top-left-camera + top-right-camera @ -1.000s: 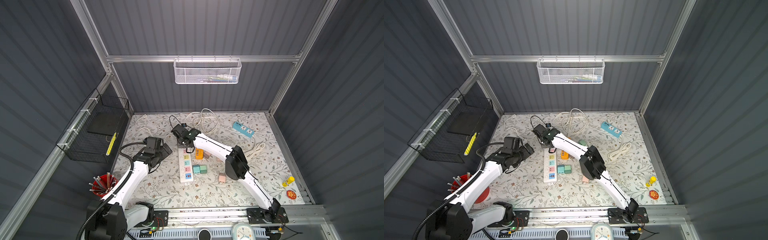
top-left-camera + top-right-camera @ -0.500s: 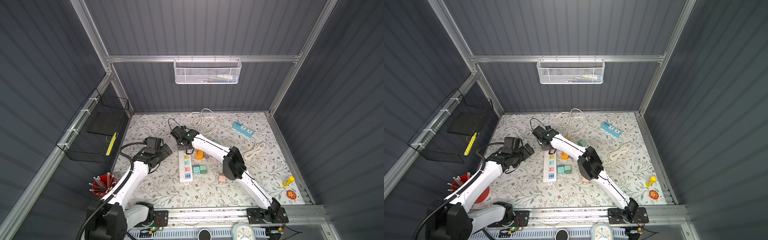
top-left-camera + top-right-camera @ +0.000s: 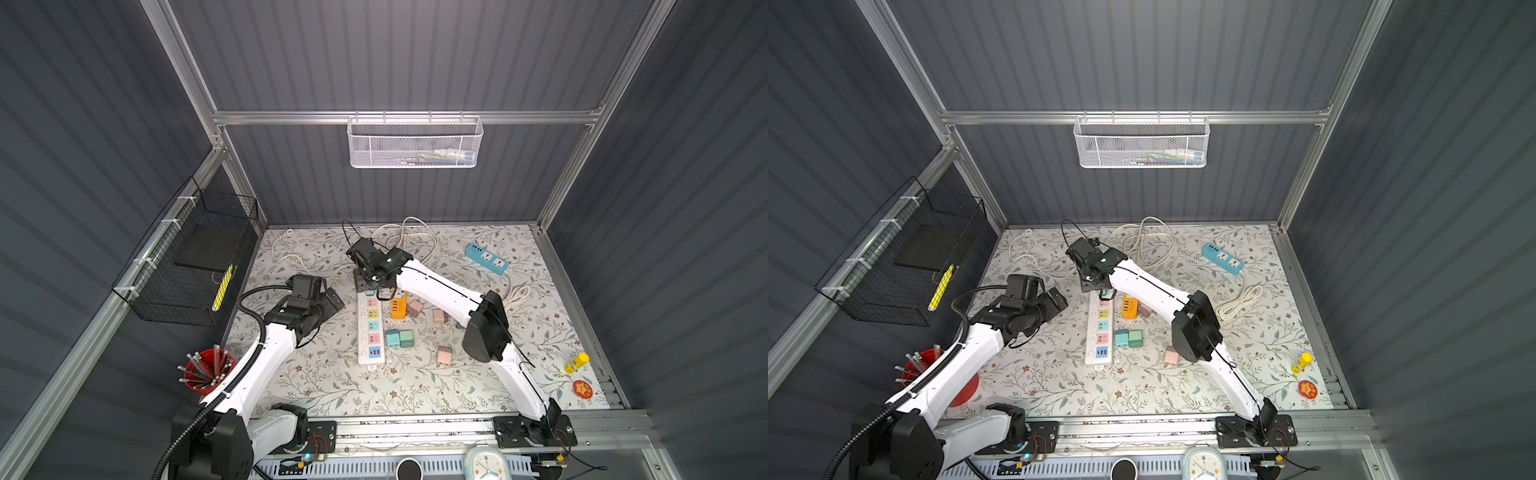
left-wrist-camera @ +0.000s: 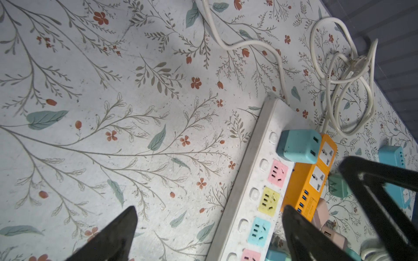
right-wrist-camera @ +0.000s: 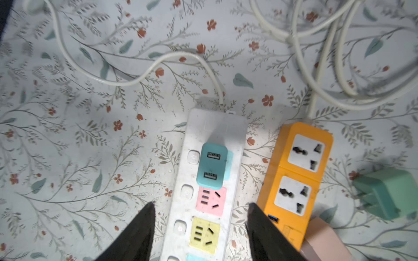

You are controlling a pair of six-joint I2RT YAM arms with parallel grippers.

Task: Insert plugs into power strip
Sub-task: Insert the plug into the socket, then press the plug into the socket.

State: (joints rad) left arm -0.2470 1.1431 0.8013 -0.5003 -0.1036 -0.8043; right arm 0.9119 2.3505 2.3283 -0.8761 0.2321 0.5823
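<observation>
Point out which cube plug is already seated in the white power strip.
The teal plug, standing in the end socket nearest the cord of the white power strip. The others, such as the mint green plug, lie loose on the mat.

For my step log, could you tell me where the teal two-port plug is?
In the right wrist view, the teal plug is seated in the white power strip's cord-end socket, next to the pink socket.

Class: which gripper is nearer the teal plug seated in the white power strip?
Right. The right gripper hovers close above the teal plug; the left gripper sits off beside the white power strip.
</observation>
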